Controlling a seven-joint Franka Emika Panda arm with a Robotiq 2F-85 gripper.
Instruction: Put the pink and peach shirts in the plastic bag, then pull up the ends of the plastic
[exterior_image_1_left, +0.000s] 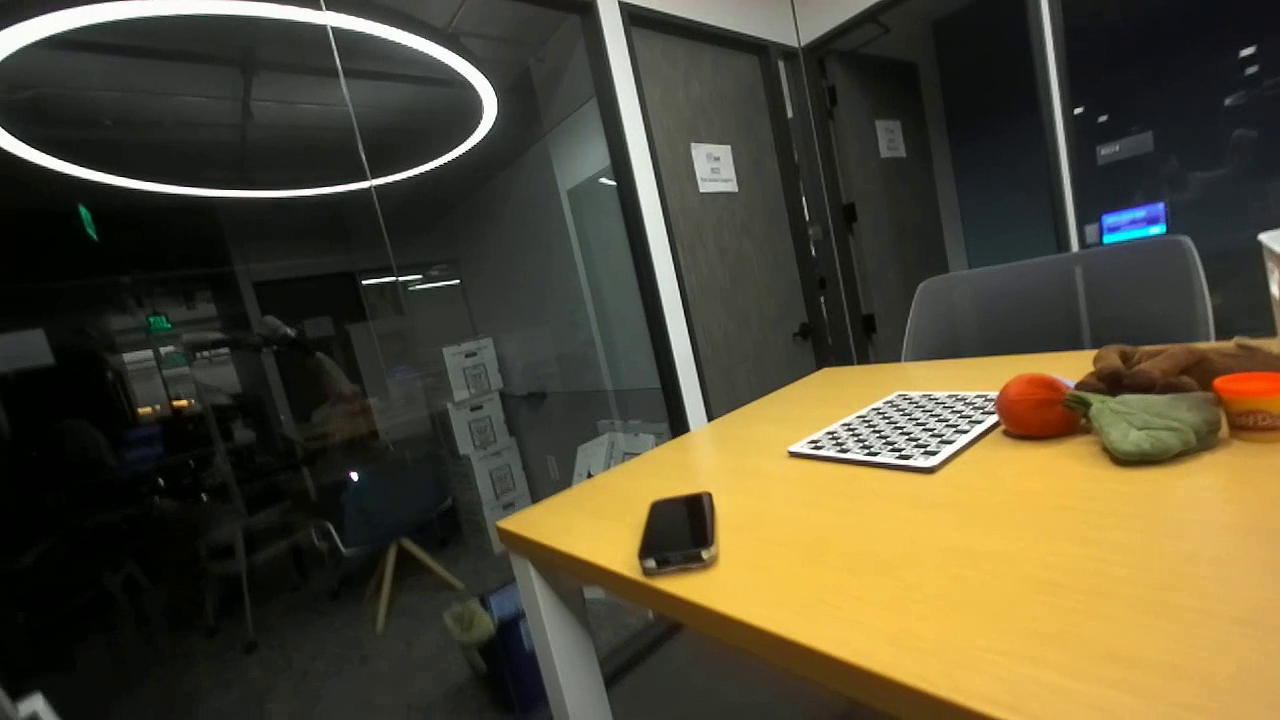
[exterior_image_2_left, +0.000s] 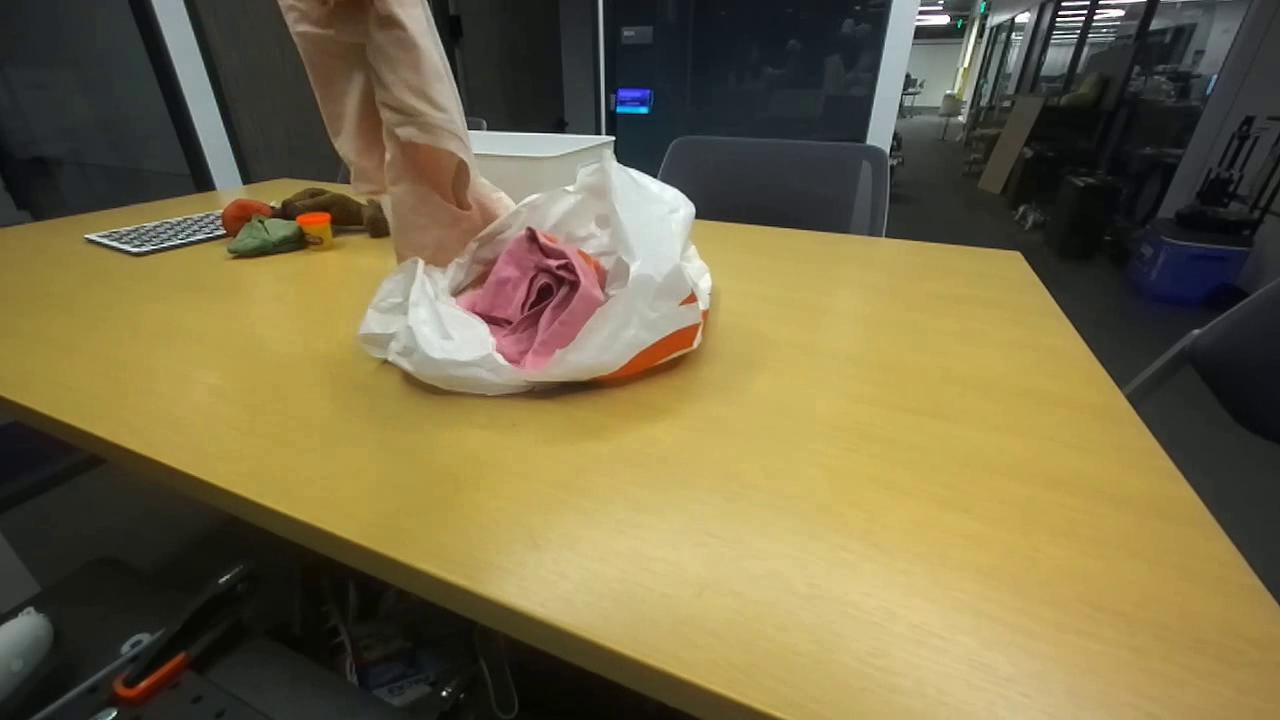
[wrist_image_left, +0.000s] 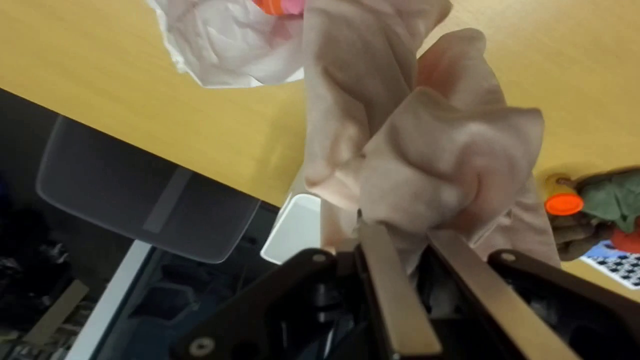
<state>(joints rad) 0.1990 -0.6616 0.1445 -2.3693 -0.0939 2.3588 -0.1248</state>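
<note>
Clamped in the pincer (wrist_image_left: 407, 232), the peach shirt (exterior_image_2_left: 415, 120) hung left, perhaps touching the bag (exterior_image_2_left: 650, 260) around the pink shirt (exterior_image_2_left: 530, 325).

office, by look of it meeting room. long yellow bench (exterior_image_2_left: 850, 480), grey chairs (exterior_image_2_left: 770, 185) beside it. glass wall (exterior_image_1_left: 420, 230), white post (exterior_image_1_left: 650, 200); grey doors (exterior_image_1_left: 715, 270) carrying paper notices (exterior_image_1_left: 714, 168); small lit blue screen (exterior_image_2_left: 633, 100) at dark pane (exterior_image_2_left: 760, 70). large glowing ring lamp (exterior_image_1_left: 488, 105), stacked white cartons (exterior_image_1_left: 480, 425), both seen through or in glass. lined bin (exterior_image_1_left: 468, 622) near bench leg (exterior_image_1_left: 565, 640). dark-floored corridor (exterior_image_2_left: 940, 190) leading off past glass-fronted rooms (exterior_image_2_left: 1130, 60), strip lights (exterior_image_2_left: 933, 19) along ceiling.
</note>
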